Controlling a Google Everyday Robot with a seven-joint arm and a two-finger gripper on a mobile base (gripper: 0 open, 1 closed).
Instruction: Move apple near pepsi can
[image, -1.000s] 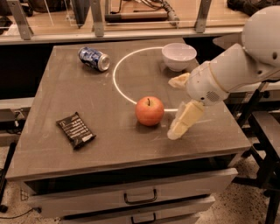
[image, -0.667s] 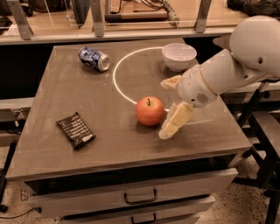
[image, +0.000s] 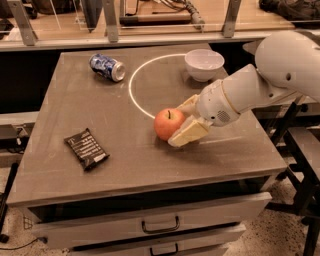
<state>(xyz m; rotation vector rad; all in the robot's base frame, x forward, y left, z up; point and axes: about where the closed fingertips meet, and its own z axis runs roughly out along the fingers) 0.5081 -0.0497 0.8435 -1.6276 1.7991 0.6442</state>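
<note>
At frame centre, the gripper (image: 184, 120) now reaches the apple (image: 166, 123), no longer off to its right; its fingers (image: 189, 135) are apart, bracketing the fruit. Grasp looks imminent. The pepsi can (image: 107, 67) lies upper left, well apart.

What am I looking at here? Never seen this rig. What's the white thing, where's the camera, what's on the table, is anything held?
The white thing is a robot arm reaching in from the right. Its gripper is at the right side of the apple, which sits near the middle of the table. Whether it has gripped the apple I cannot tell. There is one camera, looking down at the table from its front; where it is mounted is unknown. Also on the table: a pepsi can on its side at the back left, a white bowl at the back, and a dark snack wrapper at the front left.
</note>
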